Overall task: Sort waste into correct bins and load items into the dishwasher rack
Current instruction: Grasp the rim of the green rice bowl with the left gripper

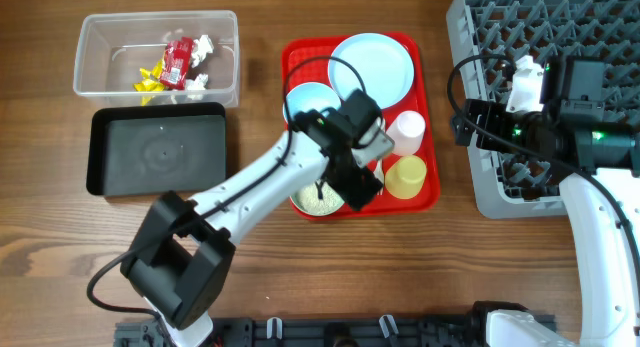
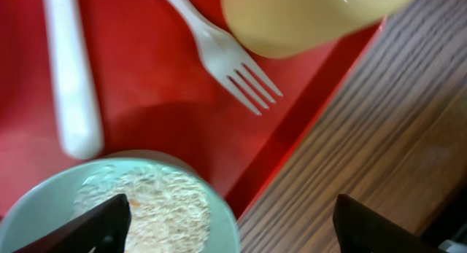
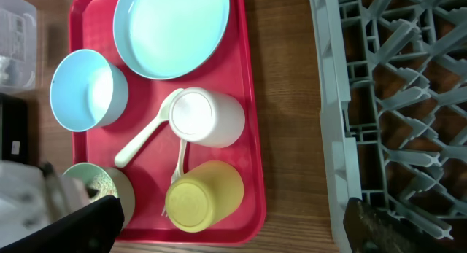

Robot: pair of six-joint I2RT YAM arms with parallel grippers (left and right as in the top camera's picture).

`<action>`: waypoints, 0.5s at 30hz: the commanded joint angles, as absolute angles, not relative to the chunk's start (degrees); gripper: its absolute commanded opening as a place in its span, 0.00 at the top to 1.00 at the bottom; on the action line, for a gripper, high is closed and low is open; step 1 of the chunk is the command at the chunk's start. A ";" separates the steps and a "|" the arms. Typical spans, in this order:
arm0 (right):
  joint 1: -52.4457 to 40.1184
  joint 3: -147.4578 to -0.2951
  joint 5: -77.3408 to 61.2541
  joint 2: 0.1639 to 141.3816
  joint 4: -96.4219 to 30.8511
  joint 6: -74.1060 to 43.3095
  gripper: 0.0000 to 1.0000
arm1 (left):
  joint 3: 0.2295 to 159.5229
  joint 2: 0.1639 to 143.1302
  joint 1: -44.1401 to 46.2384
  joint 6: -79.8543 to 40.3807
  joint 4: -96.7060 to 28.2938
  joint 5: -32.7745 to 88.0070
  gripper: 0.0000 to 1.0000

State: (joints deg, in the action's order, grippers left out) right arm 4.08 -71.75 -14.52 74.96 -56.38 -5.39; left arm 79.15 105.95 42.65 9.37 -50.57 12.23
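Observation:
My left gripper (image 2: 233, 235) is open and hangs low over the front of the red tray (image 1: 295, 57). One finger is above the rice-like grains (image 2: 153, 205) in a light blue bowl (image 1: 315, 199), the other above the bare wood past the tray's edge. The bowl's rim lies between the jaws. Beside it lie the white fork (image 2: 233, 63) and spoon (image 2: 69, 78), with the yellow cup (image 2: 306, 20) upside down. My right gripper (image 3: 230, 231) stands open and empty by the left wall of the grey dishwasher rack (image 1: 500, 27).
The tray also carries the plate (image 3: 171, 30), an empty blue bowl (image 3: 84, 89) and a white cup (image 3: 208, 118). At the far left a clear tub (image 1: 100, 37) holds a red wrapper (image 1: 178, 62), yellow wrapper (image 1: 150, 79) and white scraps (image 1: 203, 47). A black tub (image 1: 160, 152) sits in front of it.

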 commanded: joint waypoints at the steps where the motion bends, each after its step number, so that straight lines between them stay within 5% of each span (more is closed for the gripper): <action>1: 4.25 -72.62 -15.03 75.55 -56.07 -6.20 0.00 | 75.70 105.78 43.77 9.80 -47.57 9.96 0.20; 10: 4.25 -72.62 -15.03 75.55 -55.92 -6.15 0.01 | 67.85 105.78 43.77 5.21 -38.92 4.62 0.44; 13: 4.25 -72.62 -15.00 75.55 -55.46 -6.11 0.01 | 67.79 105.78 43.77 3.68 -37.60 4.60 0.76; 15: 4.25 -72.62 -15.00 75.55 -55.48 -6.13 0.01 | 67.75 105.78 43.77 3.57 -37.47 4.58 0.83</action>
State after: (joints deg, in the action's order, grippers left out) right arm 4.08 -71.75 -14.52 74.96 -55.68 -5.39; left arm 68.20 105.95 43.90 4.89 -37.76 5.63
